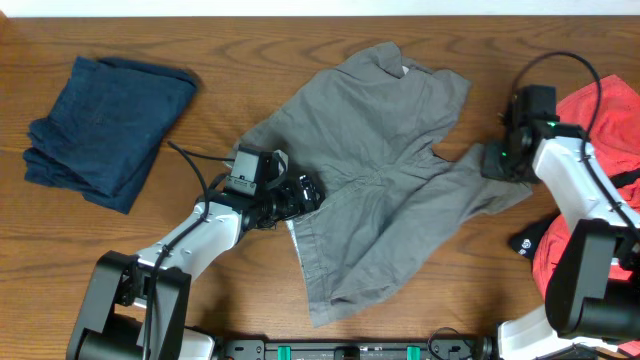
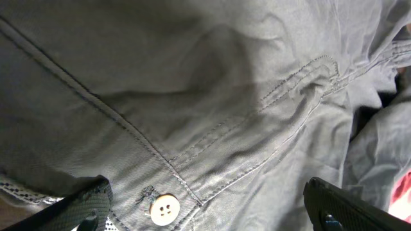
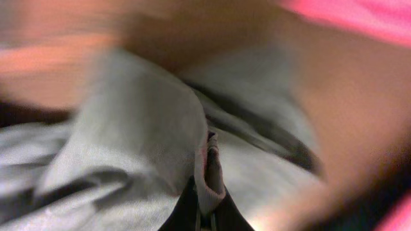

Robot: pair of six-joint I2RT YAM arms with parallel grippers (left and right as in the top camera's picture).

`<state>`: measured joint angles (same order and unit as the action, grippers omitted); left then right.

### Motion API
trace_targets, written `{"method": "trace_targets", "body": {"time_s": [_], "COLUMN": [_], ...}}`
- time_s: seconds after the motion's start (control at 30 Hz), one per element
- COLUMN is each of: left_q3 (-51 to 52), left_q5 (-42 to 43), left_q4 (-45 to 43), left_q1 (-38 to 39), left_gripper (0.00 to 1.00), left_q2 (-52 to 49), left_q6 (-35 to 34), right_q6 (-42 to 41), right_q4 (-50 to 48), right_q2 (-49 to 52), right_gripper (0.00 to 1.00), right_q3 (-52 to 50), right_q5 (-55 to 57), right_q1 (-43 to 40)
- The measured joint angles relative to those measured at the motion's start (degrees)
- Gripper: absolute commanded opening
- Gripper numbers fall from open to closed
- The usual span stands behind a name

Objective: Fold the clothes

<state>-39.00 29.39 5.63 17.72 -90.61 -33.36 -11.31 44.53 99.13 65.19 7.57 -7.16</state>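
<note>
Grey shorts (image 1: 370, 180) lie spread and rumpled in the middle of the table. My left gripper (image 1: 300, 192) is at the waistband on the shorts' left side; in the left wrist view its fingers (image 2: 205, 215) are spread wide over the fabric (image 2: 212, 96) beside a white button (image 2: 164, 209). My right gripper (image 1: 497, 160) is at the right leg's hem; the blurred right wrist view shows its fingers (image 3: 207, 208) pinched on a fold of grey cloth (image 3: 138, 138).
A folded dark blue garment (image 1: 105, 125) lies at the far left. Red-pink clothes (image 1: 600, 115) are piled at the right edge, with a black item (image 1: 527, 240) beside them. Wooden table (image 1: 150, 35) all around.
</note>
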Motion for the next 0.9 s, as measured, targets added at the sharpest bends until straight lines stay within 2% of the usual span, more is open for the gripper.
{"method": "trace_targets", "body": {"time_s": [0.13, 0.2, 0.33, 0.47, 0.6, 0.73, 0.8, 0.9], "left_q3": [0.02, 0.09, 0.09, -0.37, -3.32, -6.97, -8.81, -10.6], "left_q5": [0.98, 1.01, 1.29, 1.01, 0.76, 3.48, 6.16, 9.46], "left_q4": [-2.4, -4.94, -8.66, -8.81, -5.4, -1.86, 1.92, 12.92], "left_q1": [-2.99, -5.35, -10.14, -14.99, -20.06, -24.68, -25.66, -26.27], "left_gripper": [0.98, 0.98, 0.98, 0.99, 1.0, 0.98, 0.98, 0.98], "left_q2": [-0.57, -1.16, -2.23, -2.58, -3.43, -3.93, -3.91, -3.23], "left_q6": [-0.28, -0.33, -0.28, 1.31, 2.99, 3.91, 5.07, 7.76], "right_q6": [-7.5, -8.11, -2.03, 3.28, 2.89, 2.84, 3.43, 5.31], "right_q4": [2.78, 2.25, 0.72, 5.31, 13.94, 23.47, 26.62, 28.61], "right_q2": [-0.33, -1.36, -5.77, -12.2, -15.47, -15.61, -15.61, -15.61], "right_gripper": [0.05, 0.05, 0.08, 0.05, 0.05, 0.09, 0.11, 0.15], "right_q3": [-0.02, -0.04, -0.02, 0.11, 0.33, 0.33, 0.33, 0.33], "right_q5": [5.81, 4.76, -6.12, -19.5, -25.03, -26.97, -27.76, -29.09], "right_q1": [-5.07, -7.19, -7.72, -7.65, -7.65, -7.65, -7.65, -7.65]}}
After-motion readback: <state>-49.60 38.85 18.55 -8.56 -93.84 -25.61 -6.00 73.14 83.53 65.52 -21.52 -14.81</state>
